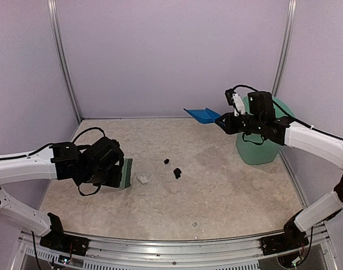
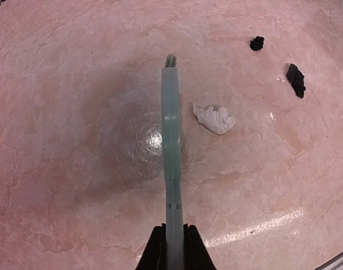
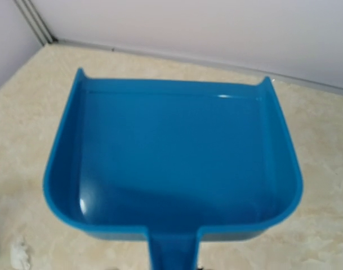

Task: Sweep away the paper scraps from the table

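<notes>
Three paper scraps lie mid-table: a white one (image 1: 142, 179) and two black ones (image 1: 166, 161) (image 1: 177, 173). In the left wrist view the white scrap (image 2: 215, 118) lies just right of the brush and the black ones (image 2: 257, 43) (image 2: 296, 80) lie farther right. My left gripper (image 1: 116, 170) (image 2: 174, 250) is shut on the green hand brush (image 1: 127, 172) (image 2: 171, 140), bristles down by the white scrap. My right gripper (image 1: 226, 121) is shut on the handle of the empty blue dustpan (image 1: 202, 115) (image 3: 171, 163), held in the air above the back right of the table (image 1: 227, 191).
A mint-green bin (image 1: 261, 147) stands at the back right, under my right arm. A small pale bit (image 1: 195, 224) lies near the front metal rail (image 1: 177, 243). Walls close the back and both sides.
</notes>
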